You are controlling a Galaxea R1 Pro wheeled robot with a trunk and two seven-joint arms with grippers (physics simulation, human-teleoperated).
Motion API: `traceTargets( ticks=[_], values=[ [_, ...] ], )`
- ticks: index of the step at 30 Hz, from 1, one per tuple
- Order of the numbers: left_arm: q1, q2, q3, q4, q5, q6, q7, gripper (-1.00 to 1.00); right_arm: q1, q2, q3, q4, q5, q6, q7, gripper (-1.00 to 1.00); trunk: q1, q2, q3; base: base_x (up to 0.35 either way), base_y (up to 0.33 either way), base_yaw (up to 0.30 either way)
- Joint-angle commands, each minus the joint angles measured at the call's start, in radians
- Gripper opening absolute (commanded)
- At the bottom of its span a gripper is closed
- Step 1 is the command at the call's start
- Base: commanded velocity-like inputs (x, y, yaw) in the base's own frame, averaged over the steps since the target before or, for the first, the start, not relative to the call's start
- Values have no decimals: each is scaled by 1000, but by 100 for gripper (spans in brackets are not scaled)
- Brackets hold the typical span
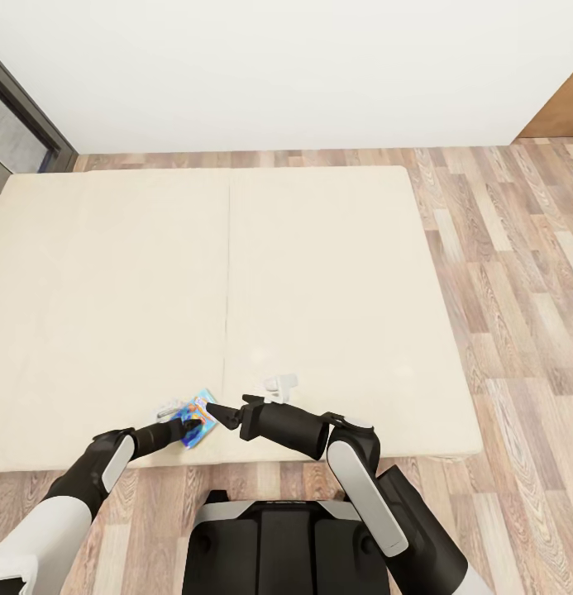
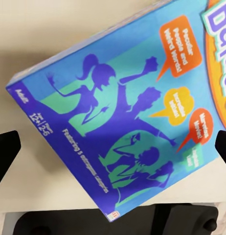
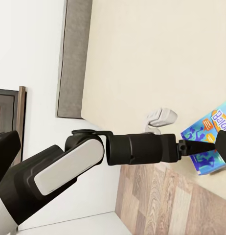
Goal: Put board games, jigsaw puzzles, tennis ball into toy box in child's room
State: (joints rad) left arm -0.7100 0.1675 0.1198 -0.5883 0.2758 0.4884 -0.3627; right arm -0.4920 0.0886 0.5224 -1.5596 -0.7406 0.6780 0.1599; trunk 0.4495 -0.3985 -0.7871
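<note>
Left pincer [image 1: 187, 427], item one: I have it reaching low over the near edge of the bed [image 1: 336, 273], jaws apart as far as I can read them, with the two dark fingertips [image 2: 4, 149] standing wide at either side of the left wrist view and the board game [image 2: 127, 117] lying flat between and beyond them. I cannot tell whether either pad touches the box. Bed, item two, largest thing in the scene: a plain cream mattress stretching ahead of both pincers, bare apart from what sits at its near edge. Right arm, item three: its pincer [image 1: 222, 413] points across at the same box from the opposite side, tips just beside the box's edge; I cannot tell whether those jaws are parted or closed. Board game, item four: a blue and green printed box, resting on the mattress just at the left pincer's tip, its long axis running slantwise to the line of the left fingers, one corner hanging toward the bed's edge. My judgement is that the left arm is the nearer and better placed to take it, provided the jaws straddle the short side. Small white fitting [image 1: 279, 384], item five: just beyond the right forearm on the mattress, identity unclear. Toy box: none seen here, so nothing to report of contents.
</note>
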Motion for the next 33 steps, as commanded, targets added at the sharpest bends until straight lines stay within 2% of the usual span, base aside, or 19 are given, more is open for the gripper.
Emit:
traceTargets(
  ticks=[1, 33],
  values=[
    [0, 0, 4, -1, 5, 8, -2, 100, 0, 0, -1, 0, 1, 5, 3, 100, 1, -1, -1, 0, 0, 0],
    [0, -2, 8, 3, 1, -1, 2, 100, 0, 0, 0, 0, 1, 5, 3, 100, 1, -1, -1, 0, 0, 0]
  ],
)
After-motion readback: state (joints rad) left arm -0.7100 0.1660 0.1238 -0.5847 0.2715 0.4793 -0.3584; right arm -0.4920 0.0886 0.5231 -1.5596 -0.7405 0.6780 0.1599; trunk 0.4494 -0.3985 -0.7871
